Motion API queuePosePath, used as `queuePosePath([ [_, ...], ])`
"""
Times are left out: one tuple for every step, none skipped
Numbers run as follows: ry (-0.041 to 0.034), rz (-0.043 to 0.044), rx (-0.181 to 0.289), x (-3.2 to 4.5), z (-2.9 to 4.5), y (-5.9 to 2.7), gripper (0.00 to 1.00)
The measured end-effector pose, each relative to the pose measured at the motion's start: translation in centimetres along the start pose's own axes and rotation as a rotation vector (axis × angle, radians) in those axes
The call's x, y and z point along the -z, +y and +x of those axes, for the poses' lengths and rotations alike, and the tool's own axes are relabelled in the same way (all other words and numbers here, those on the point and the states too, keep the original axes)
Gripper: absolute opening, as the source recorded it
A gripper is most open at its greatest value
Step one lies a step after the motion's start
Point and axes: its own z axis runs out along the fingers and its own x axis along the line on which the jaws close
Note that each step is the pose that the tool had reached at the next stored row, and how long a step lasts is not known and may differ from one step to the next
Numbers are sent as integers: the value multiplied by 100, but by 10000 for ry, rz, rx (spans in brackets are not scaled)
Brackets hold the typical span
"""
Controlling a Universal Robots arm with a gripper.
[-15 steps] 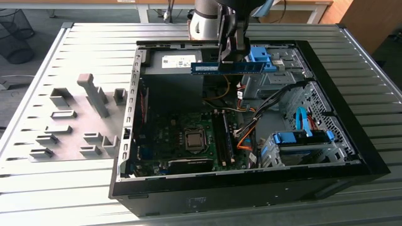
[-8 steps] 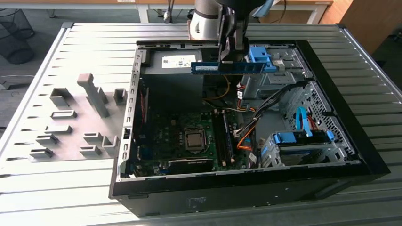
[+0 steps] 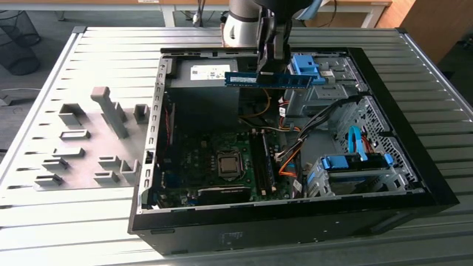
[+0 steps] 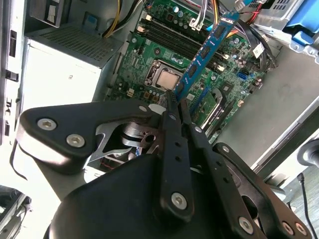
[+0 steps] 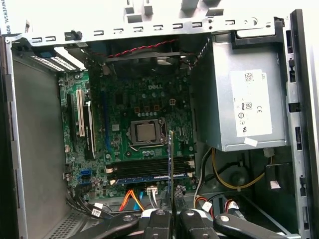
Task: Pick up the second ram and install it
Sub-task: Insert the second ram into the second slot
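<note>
The second ram (image 3: 267,80) hangs level in the air above the open computer case (image 3: 436,188), clear of the motherboard's memory slots (image 5: 149,167). It probably seats best if held parallel to a free slot and brought down squarely. The fingers (image 4: 172,129) are clamped on it near its middle, and both ends jut out.

Ribbed metal table (image 3: 111,50); wire bin (image 3: 19,27) on grey floor (image 3: 53,23); wooden cabinet (image 3: 436,22).

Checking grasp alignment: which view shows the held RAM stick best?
Exterior view: the second ram shows its full length and flat face. In the second wrist view it runs foreshortened away from the hand; in the first wrist view it is edge-on.
</note>
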Motion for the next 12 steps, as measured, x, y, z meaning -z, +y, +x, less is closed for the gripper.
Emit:
queuePosePath([
  [1, 0, -1, 0, 0, 0, 14],
  [0, 0, -1, 0, 0, 0, 14],
  [0, 0, -1, 0, 0, 0, 14],
  [0, 0, -1, 0, 0, 0, 14],
  [1, 0, -1, 0, 0, 0, 14],
  [0, 0, -1, 0, 0, 0, 14],
  [0, 0, -2, 0, 0, 0, 14],
  [0, 0, -1, 0, 0, 0, 14],
  [1, 0, -6, 0, 0, 0, 14],
  [0, 0, -20, 0, 0, 0, 14],
  [-1, 1, -49, 0, 0, 0, 14],
  [-2, 1, -94, 0, 0, 0, 14],
])
